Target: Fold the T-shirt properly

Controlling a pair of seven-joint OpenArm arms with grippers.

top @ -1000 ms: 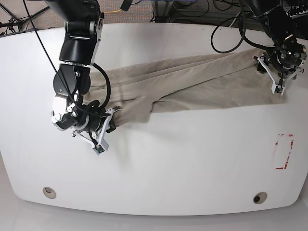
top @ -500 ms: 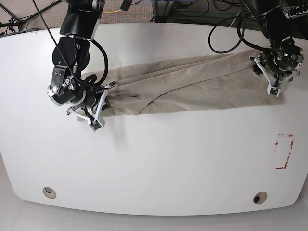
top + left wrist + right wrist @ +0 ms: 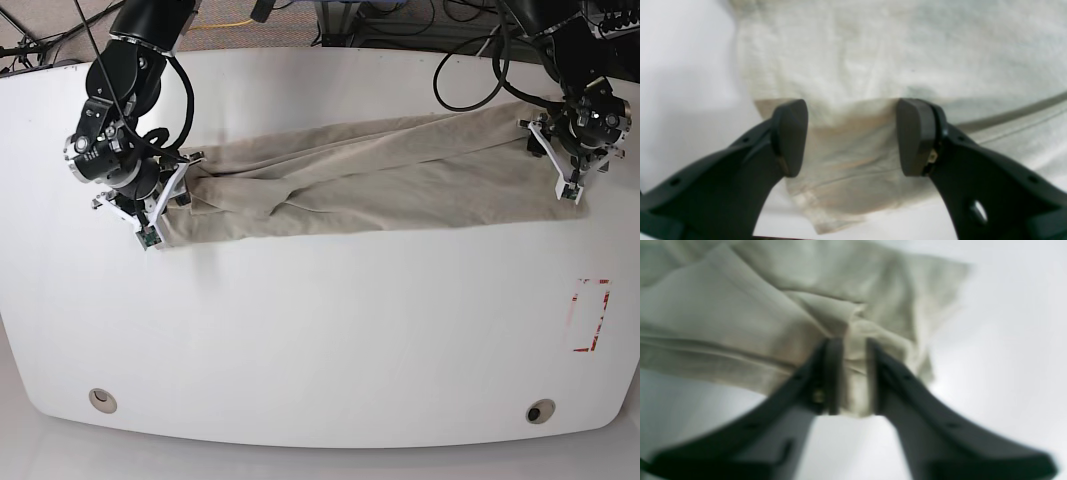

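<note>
The khaki-beige T-shirt (image 3: 380, 175) lies stretched in a long wrinkled band across the white table (image 3: 330, 330). My right gripper (image 3: 160, 215), on the left of the base view, is slightly open and opening over the shirt's left end. In the right wrist view the gripper's fingers are a little apart over the cloth (image 3: 740, 316). My left gripper (image 3: 572, 175) is at the shirt's right end. In the left wrist view the gripper (image 3: 852, 136) is open, with its fingers (image 3: 790, 136) wide apart over a flat corner of the shirt (image 3: 873, 60).
A red-outlined rectangle (image 3: 590, 315) is marked near the table's right edge. Two round holes (image 3: 101, 399) (image 3: 540, 411) sit near the front edge. Cables and stands crowd the area behind the table's back edge.
My right gripper has moved up and to the left in the base view, dragging the shirt's left end with it and straightening the band. The left gripper has stayed at the right end.
</note>
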